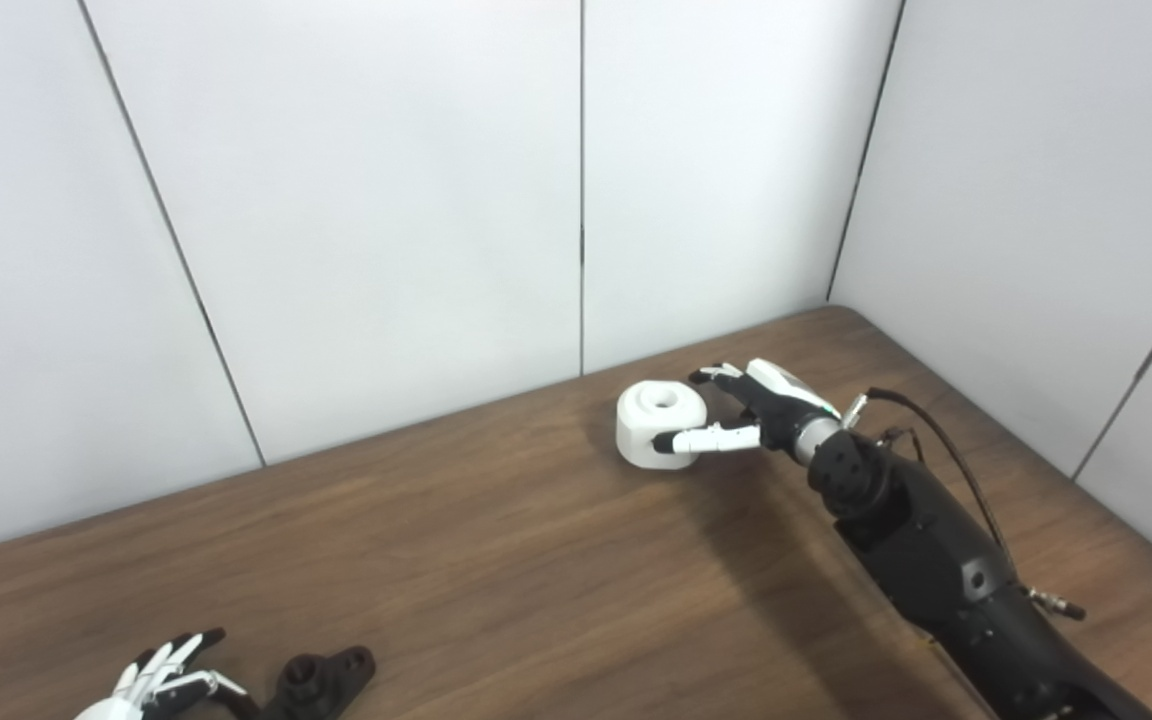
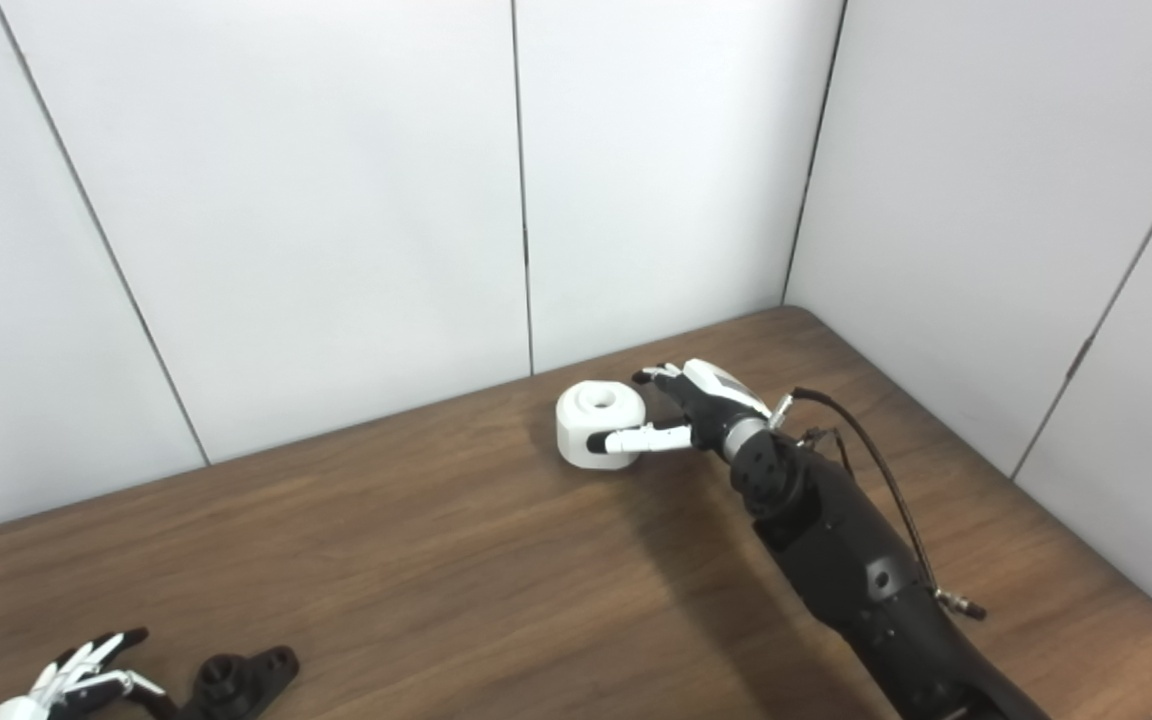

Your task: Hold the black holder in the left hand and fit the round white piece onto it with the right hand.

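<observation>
The round white piece (image 1: 658, 422) stands on the wooden table (image 1: 496, 540) toward the far right, with a hole in its top. My right hand (image 1: 751, 415) reaches it from the right; its thumb lies against the near side and its fingers curl at the far side, not visibly closed on it. The black holder (image 1: 321, 682) is held up at the near left edge of the picture. My left hand (image 1: 164, 682) sits just left of the holder, gripping its near end.
White wall panels (image 1: 576, 200) close the table's far side and right side, meeting in a corner to the right of the white piece. A cable (image 1: 946, 455) loops off the right forearm. Bare wood lies between the two hands.
</observation>
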You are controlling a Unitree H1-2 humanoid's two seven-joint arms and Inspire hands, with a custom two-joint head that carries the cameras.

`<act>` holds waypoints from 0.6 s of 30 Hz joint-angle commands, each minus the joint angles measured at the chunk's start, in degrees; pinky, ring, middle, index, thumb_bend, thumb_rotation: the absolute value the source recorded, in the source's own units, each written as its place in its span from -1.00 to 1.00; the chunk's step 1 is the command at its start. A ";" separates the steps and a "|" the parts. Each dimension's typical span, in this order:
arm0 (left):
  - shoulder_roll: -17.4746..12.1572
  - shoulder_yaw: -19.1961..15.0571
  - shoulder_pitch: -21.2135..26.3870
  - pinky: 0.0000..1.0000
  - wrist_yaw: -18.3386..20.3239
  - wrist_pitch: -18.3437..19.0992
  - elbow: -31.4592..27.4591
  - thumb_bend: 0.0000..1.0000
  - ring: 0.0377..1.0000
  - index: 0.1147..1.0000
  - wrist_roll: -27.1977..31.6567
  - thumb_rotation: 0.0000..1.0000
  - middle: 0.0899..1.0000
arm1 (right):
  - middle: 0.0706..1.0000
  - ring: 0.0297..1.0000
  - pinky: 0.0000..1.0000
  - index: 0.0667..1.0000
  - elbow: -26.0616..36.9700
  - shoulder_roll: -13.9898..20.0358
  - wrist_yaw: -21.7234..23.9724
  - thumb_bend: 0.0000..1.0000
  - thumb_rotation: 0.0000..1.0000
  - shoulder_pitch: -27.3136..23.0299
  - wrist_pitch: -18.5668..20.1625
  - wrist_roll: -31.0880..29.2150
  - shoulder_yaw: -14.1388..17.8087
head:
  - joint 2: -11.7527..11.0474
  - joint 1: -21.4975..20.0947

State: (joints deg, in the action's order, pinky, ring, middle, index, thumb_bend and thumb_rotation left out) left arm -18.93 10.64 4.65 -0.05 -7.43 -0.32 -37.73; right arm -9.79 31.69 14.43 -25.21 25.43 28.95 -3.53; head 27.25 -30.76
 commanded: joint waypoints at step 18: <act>-0.86 -0.82 -1.23 1.00 0.94 -0.13 -3.16 0.03 0.89 -0.17 0.45 -0.91 0.81 | 1.00 1.00 0.63 0.83 0.89 2.03 -1.83 1.00 0.29 -3.25 -2.67 0.37 -1.20 | 0.46 1.15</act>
State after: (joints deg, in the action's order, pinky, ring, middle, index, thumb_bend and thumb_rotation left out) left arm -18.93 10.12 3.11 0.90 -7.20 -2.55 -37.55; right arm -9.86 32.42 14.25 -25.45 24.54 29.12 -5.20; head 27.69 -29.53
